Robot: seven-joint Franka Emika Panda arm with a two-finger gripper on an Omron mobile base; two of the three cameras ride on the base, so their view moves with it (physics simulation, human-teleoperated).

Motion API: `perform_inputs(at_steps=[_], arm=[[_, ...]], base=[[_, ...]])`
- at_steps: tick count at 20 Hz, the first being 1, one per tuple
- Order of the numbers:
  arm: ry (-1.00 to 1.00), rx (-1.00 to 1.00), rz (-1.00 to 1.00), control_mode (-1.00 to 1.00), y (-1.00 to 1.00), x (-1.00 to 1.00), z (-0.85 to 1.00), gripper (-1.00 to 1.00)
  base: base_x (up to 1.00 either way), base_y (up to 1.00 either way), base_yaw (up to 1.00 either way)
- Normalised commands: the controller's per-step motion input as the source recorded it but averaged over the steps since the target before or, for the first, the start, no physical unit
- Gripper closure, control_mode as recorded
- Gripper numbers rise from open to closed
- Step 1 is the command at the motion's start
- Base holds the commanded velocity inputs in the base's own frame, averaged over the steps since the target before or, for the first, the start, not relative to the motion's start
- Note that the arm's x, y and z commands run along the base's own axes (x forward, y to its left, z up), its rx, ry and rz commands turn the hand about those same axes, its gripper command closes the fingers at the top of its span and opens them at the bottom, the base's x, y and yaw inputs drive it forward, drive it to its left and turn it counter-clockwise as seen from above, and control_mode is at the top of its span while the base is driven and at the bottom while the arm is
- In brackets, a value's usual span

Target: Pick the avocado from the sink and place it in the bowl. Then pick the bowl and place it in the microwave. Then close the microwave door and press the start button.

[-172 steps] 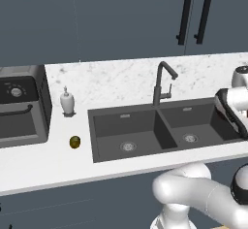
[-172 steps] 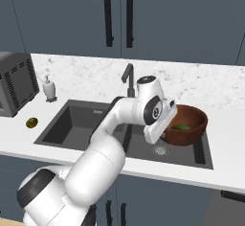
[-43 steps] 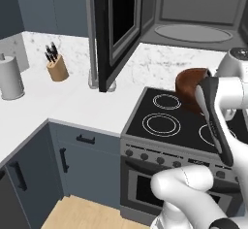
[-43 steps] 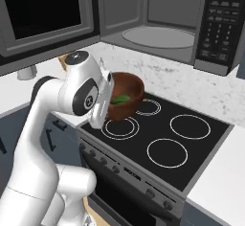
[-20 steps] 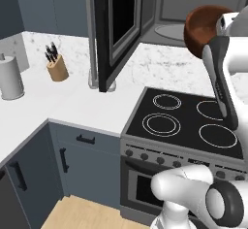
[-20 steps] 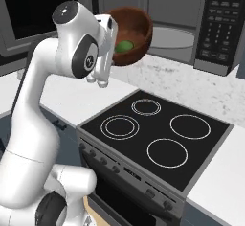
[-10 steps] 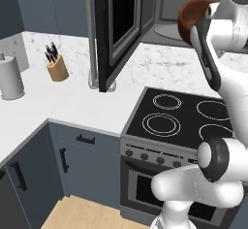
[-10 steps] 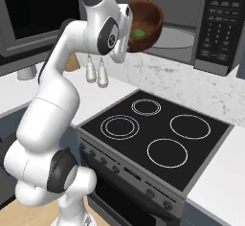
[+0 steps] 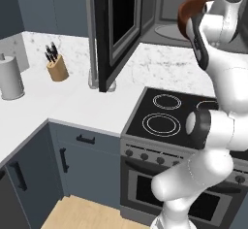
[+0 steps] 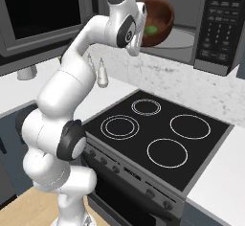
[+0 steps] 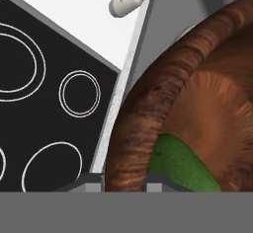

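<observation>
Up high, the hand grips the rim of the bowl, its 2 tips straddling the wood edge. That bowl hangs tilted at the mouth of the microwave, above the stove's back edge. Inside it lies the avocado. Left of the cavity, the microwave door stands swung wide open.

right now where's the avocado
The avocado lies inside the wooden bowl, which the gripper holds by its rim, tilted, at the open microwave mouth above the stovetop; in the right base view it sits top centre.
</observation>
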Motion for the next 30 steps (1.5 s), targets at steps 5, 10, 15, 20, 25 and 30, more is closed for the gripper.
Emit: perform_inputs(at_steps=[5,10,15,20,25,30], arm=[[0.01,0.04,0.0,-1.0,-0.34,0.69,0.0,1.0],[0.08,0.0,0.01,-1.0,-0.03,0.7,-0.14,1.0],[0.0,0.01,0.02,-1.0,-0.04,0.45,-0.27,1.0],[-0.09,0.09,0.0,-1.0,0.0,0.3,-0.49,-1.0],[-0.41,0.15,0.0,-1.0,0.0,0.0,-0.57,-1.0],[-0.43,0.09,0.0,-1.0,0.04,0.03,-0.37,-1.0]], base=[[0.0,0.0,0.0],[0.0,0.0,0.0],[0.0,0.0,0.0],[0.0,0.0,0.0],[0.0,0.0,0.0],[0.0,0.0,0.0]])
